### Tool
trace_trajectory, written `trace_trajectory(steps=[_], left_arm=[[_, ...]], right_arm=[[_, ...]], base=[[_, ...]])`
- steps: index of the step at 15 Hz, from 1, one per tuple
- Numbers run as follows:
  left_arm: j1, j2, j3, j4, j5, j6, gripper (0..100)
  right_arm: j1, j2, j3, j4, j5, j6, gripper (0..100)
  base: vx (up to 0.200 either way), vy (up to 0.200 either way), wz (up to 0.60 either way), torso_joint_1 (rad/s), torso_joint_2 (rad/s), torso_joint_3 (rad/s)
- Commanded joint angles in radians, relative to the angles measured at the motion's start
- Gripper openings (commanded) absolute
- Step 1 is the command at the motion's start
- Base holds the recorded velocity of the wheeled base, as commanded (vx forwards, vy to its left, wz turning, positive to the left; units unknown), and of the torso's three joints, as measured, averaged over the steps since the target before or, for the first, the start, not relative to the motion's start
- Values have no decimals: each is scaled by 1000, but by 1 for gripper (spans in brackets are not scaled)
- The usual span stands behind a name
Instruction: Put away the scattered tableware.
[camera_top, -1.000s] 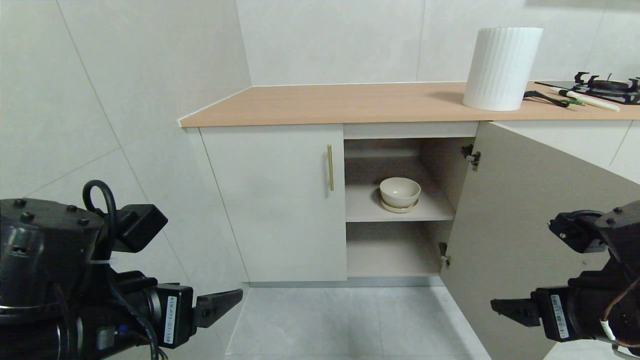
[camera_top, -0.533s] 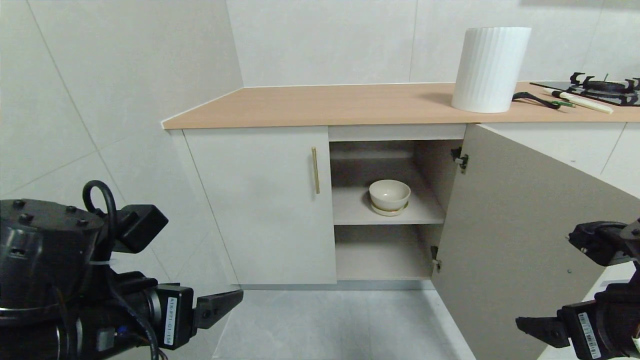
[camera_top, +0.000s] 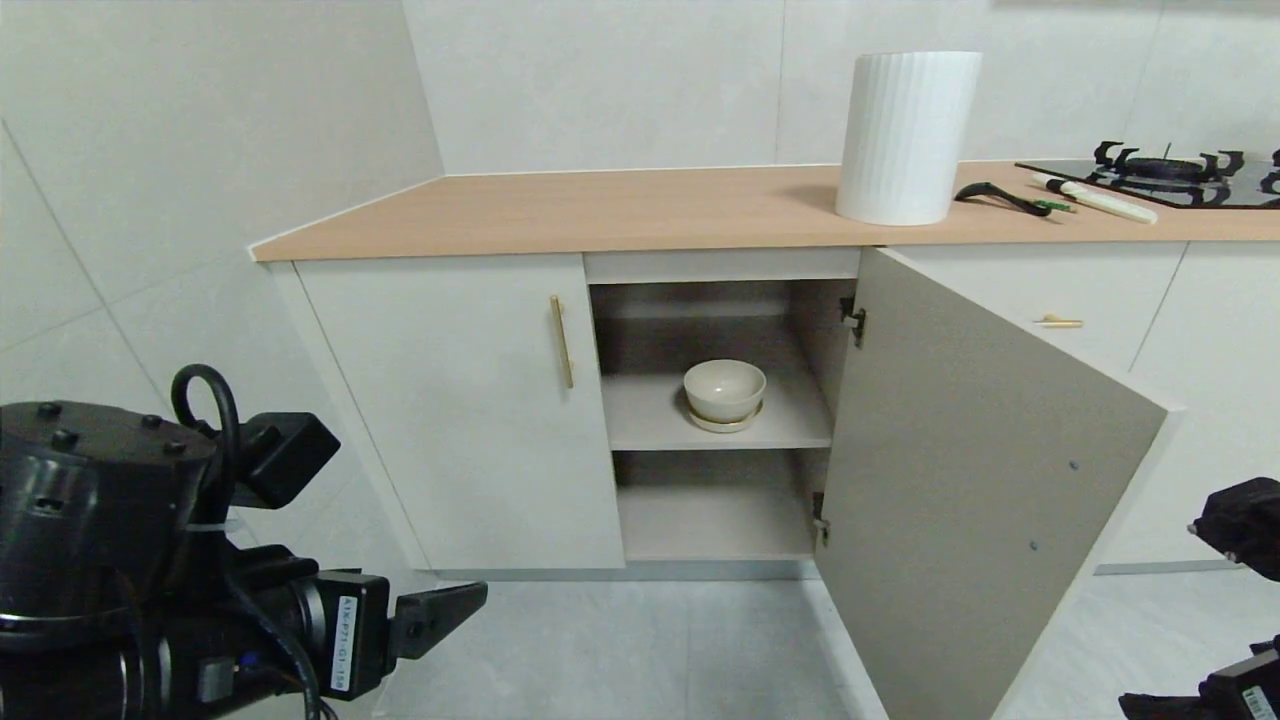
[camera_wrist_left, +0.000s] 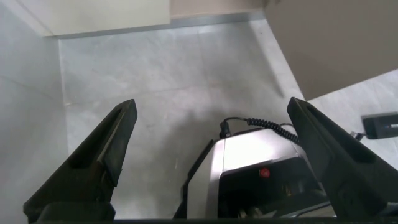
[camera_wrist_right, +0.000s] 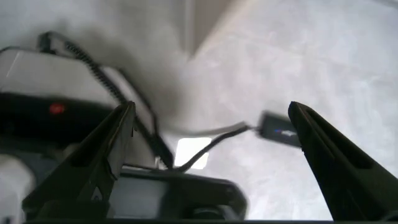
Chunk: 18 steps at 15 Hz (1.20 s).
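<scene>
A cream bowl (camera_top: 724, 386) sits on a small plate (camera_top: 724, 425) on the middle shelf of the open cabinet (camera_top: 715, 415). My left gripper (camera_top: 440, 612) hangs low at the left, well short of the cabinet and above the floor. In the left wrist view its fingers (camera_wrist_left: 106, 155) stand wide apart, so the left gripper (camera_wrist_left: 211, 109) is open and holds nothing. My right gripper (camera_wrist_right: 211, 109) is open too, with only floor and cables between its fingers (camera_wrist_right: 99, 155). It is low at the right, outside the open door.
The cabinet's right door (camera_top: 970, 480) swings out toward me; the left door (camera_top: 460, 410) is shut. On the wooden counter (camera_top: 600, 210) stand a white ribbed cylinder (camera_top: 905, 135), a black utensil (camera_top: 1000, 195), a white-handled knife (camera_top: 1095, 198) and a gas stove (camera_top: 1170, 170). Open tiled floor (camera_top: 650, 650) lies before the cabinet.
The head view has swung right, so the cabinet and counter sit farther left in the picture. My right arm has sunk toward the lower right corner. The left arm has kept still.
</scene>
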Motion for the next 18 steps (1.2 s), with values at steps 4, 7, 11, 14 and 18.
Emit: trace_trajectory(steps=[4,7,11,14,18], left_arm=[[1,1,1,1,-1,0,100],[1,3,3,1,-1,0,100],[0,4,3,1,-1,0,100],[0,3,3,1,-1,0,100],[1,0,3,1,-1,0,100]], right_arm=[[-208,3,-44,-9,-20,-19,100],[-373,50,-85,-53,-8,-20,100],[-545,87,-119,-210,99,-37,100],[-637,177,-118,-345,148,-23,100],[-683,297,-118,-464,161,41,100]], base=[[0,0,0,0,0,0],[0,0,0,0,0,0],[0,0,0,0,0,0],[0,0,0,0,0,0],[0,0,0,0,0,0]])
